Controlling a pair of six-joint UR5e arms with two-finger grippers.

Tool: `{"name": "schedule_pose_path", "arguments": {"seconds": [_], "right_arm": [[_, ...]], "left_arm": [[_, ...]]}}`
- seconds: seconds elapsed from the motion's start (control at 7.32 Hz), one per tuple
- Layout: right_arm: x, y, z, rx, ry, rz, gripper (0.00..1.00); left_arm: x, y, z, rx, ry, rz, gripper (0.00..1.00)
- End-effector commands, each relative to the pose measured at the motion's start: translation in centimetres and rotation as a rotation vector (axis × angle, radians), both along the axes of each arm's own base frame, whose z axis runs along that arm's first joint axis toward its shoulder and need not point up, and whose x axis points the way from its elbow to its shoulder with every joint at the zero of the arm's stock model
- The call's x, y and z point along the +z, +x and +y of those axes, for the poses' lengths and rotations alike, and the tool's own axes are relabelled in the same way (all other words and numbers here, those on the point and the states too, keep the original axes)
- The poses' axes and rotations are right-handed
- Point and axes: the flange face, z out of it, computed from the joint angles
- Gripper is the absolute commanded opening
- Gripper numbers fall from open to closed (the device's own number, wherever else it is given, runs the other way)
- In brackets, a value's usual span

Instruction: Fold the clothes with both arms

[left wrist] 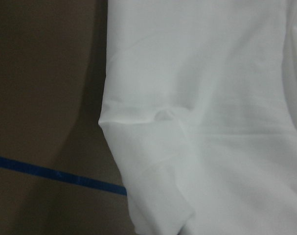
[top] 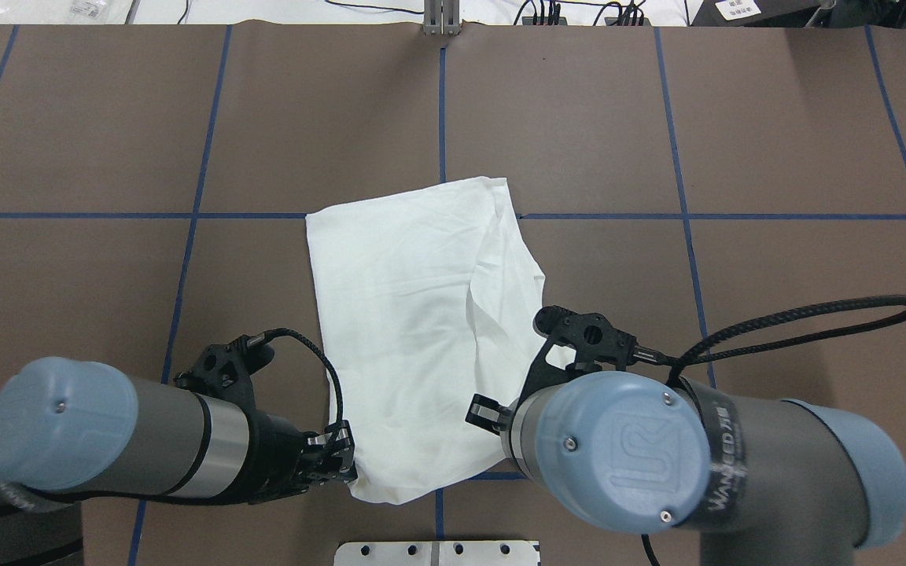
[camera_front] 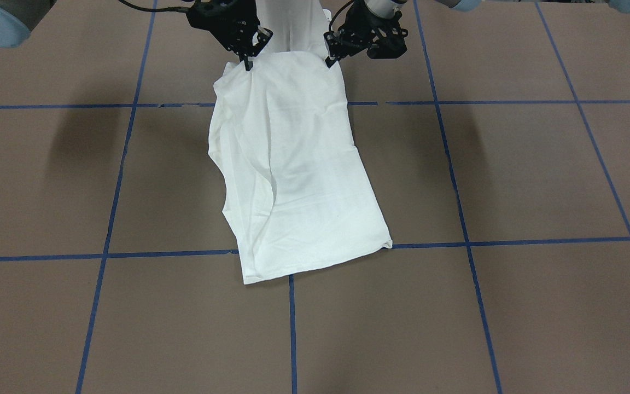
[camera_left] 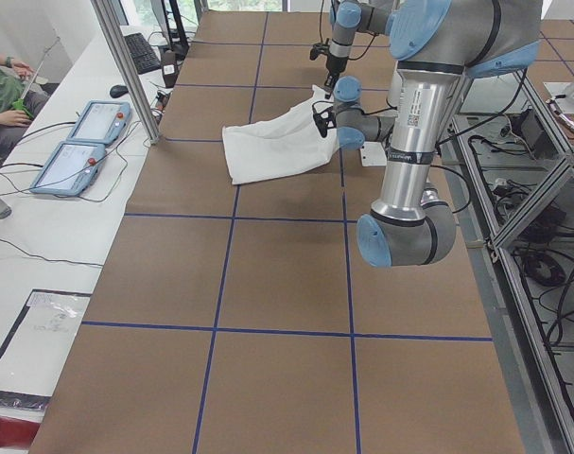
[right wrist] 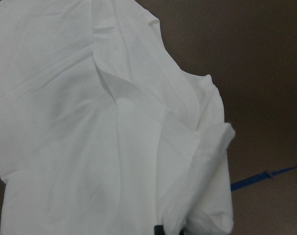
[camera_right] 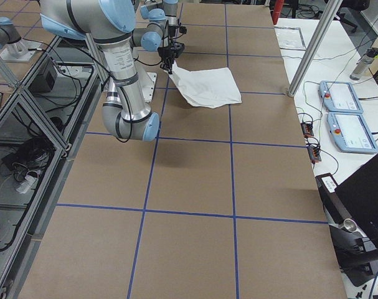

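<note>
White, soft T-shirt (camera_front: pixel 293 164) is lying folded into a wrinkled oblong, left gripper (camera_front: pixel 330 60) and right gripper (camera_front: pixel 247 61) both pinching its robot-side corners.

Brown surface (camera_front: pixel 512 175): flat and very wide.
Blue lines (camera_front: pixel 292 334): tape that cuts it into big squares.
White side surface (camera_left: pixel 41 236): runs along one long edge.
Screens (camera_left: pixel 97 121): two flat pads side by side there (each has a red button).
Person (camera_left: pixel 1 95): green top, sits beside it.
Keyboard (camera_left: pixel 143 52): black, farther along.

Shirt (camera_front: pixel 293 164) corners inside left claw (camera_front: pixel 330 60), right claw (camera_front: pixel 248 61)
</note>
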Motion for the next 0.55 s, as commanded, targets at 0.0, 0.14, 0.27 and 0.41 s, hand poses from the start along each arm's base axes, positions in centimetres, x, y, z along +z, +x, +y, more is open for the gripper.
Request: {"name": "schedule_pose_path", "arguments": {"seconds": [0.0,0.14,0.27,0.41], "right_arm": [[-0.9,2.9,1.3,-0.006,-0.009,0.001,0.00],[-0.4,1.8,0.8,-0.006,0.000,0.026,0.00],[0.0,1.0,-1.3,0.022,0.030,0.060,0.00],[-0.9,0.6,-3.9,0.025,0.075,0.078,0.00]], "left_arm": [[-3.3,-3.5,2.1,0.070,-0.019,0.004,0.00],[-3.0,-3.1,1.5,0.070,-0.009,-0.007,0.00],[-2.4,-3.8,-1.8,0.030,0.082,-0.025,0.00],[-2.5,-3.5,-6.0,-0.022,0.131,-0.079,0.00]]}}
